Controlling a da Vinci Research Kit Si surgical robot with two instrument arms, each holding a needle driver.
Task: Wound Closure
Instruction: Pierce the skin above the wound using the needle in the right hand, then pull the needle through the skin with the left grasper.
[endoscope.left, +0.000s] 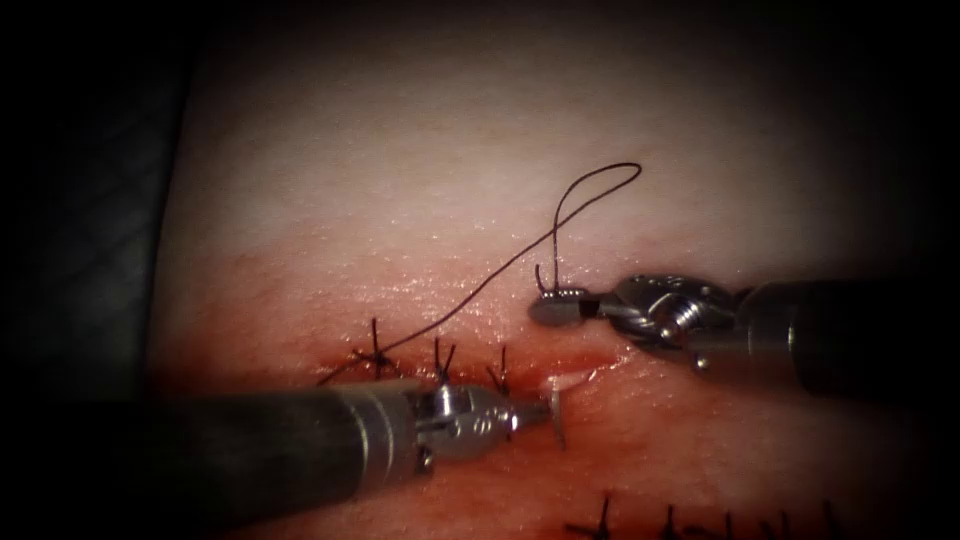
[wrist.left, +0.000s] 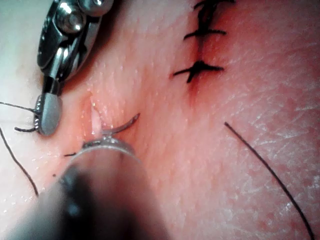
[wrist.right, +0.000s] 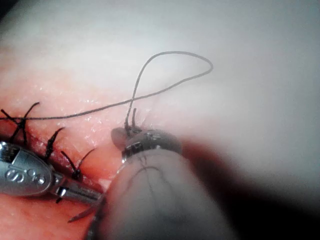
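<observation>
The cut (endoscope.left: 575, 377) runs across the tissue (endoscope.left: 420, 200), with three dark stitches (endoscope.left: 440, 358) on its left part and an open gap at its right end. My left tool (endoscope.left: 545, 411) comes in from the left below the cut, jaws shut on the curved needle (endoscope.left: 558, 420), (wrist.left: 122, 125) near mid-curve. The needle lies by the open gap; I cannot tell whether its point is in the tissue. My right tool (endoscope.left: 555, 306), (wrist.right: 125, 136) is above the cut, shut on the thread (endoscope.left: 600, 185) near its short end. The thread loops upward, then runs down to the leftmost stitch.
A second row of dark stitches (endoscope.left: 668, 522) lies along the lower edge of the tissue. Red fluid (endoscope.left: 300, 350) stains the tissue around the cut. A loose strand of thread (wrist.left: 270, 172) lies on the tissue. Dark surroundings border the tissue on the left.
</observation>
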